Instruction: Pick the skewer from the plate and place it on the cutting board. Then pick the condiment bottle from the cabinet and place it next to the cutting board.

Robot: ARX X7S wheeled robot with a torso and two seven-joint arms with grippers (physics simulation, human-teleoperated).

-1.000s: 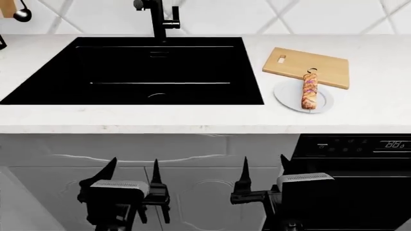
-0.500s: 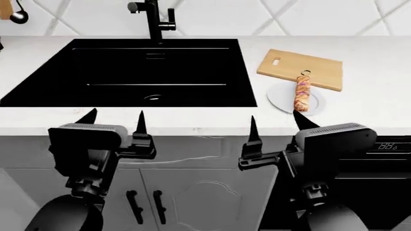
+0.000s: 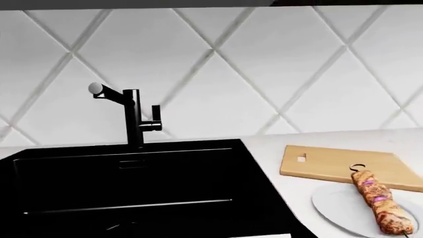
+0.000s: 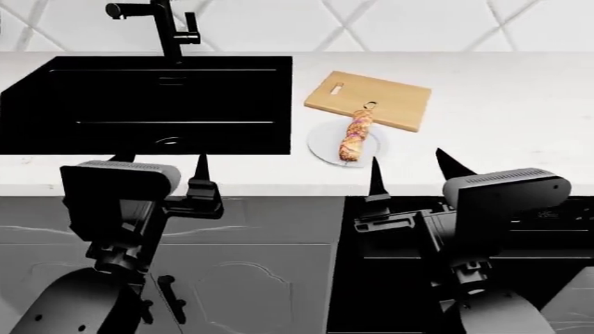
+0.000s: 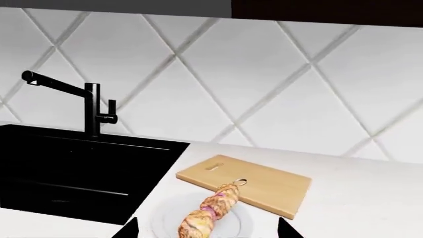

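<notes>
Showing a kitchen run: a white tabletop [image 4: 501, 104] backed by a wall of white diamond-set tiles [image 5: 264, 84], with grey cabinet doors [image 4: 260, 278] below its front edge and a dark appliance front [image 4: 390, 278] beside them.

A black sink [image 4: 149, 104] is sunk into the tabletop, with a black tap [image 4: 163, 28] standing upright at its far rim. Just beside the sink lies the cutting board [image 4: 371, 99], flat, its slot handle hole at the end nearer the sink.

The plate [image 4: 320, 146] sits in front of the cutting board; whether their edges touch cannot be told.

The skewer [image 4: 355, 136] lies on the plate with its long axis running from the tabletop's front edge toward the wall. Its looped metal end points away from the robot and reaches over the near edge of the board; the meat chunks and purple onion pieces rest over the plate.

The left gripper [image 4: 163, 170] and the right gripper [image 4: 408, 167] hover in front of the tabletop's edge, each with its fingers spread apart and holding nothing; the right one is nearer the plate. No condiment bottle shows in any view.
</notes>
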